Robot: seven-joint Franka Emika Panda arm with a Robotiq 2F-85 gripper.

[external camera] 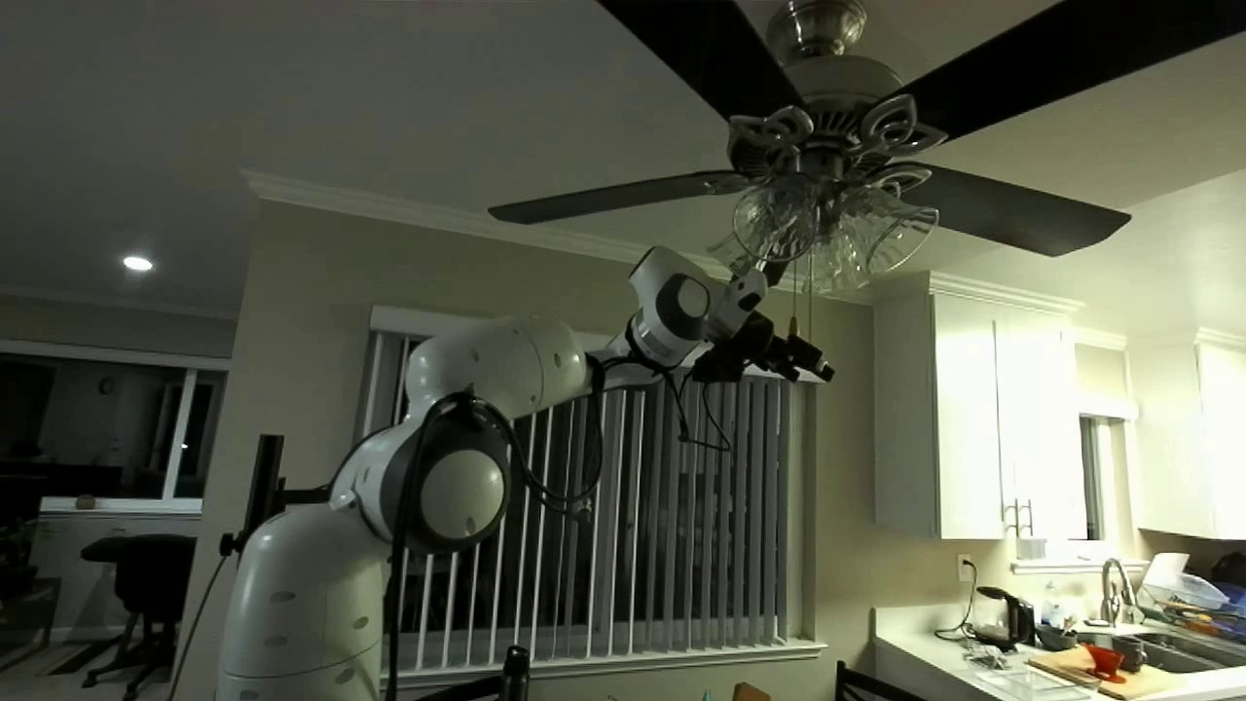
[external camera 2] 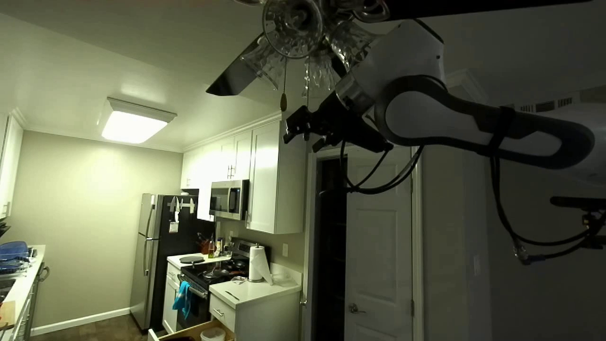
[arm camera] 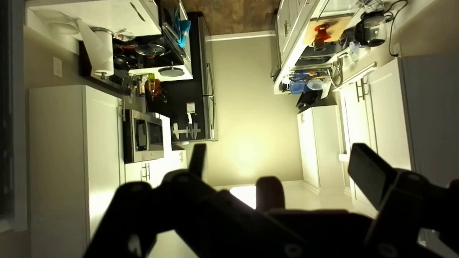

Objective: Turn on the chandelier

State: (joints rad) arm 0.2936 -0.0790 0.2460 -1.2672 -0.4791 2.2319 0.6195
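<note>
The chandelier (external camera: 827, 229), clear glass bell shades under a dark-bladed ceiling fan, shows unlit in both exterior views (external camera 2: 293, 28). Two thin pull chains hang below it. One ends in a small brown pull (external camera: 793, 326), also seen in an exterior view (external camera 2: 283, 102); the other runs down behind or between the fingers, its end unclear. My gripper (external camera: 811, 373) is just below the shades, close to the chains (external camera 2: 301, 139). In the wrist view, my gripper (arm camera: 283, 166) is open. A dark reddish rounded shape (arm camera: 269, 193) between the fingers looks like a pull; contact is unclear.
Long fan blades (external camera: 1017, 209) spread around the fixture, and the arm's wrist is close under the glass shades. White upper cabinets (external camera: 954, 409) stand beyond. A lit kitchen ceiling light (external camera 2: 135, 127) is further off. Loose cables (external camera 2: 378, 189) hang from the arm. The wrist picture is upside down.
</note>
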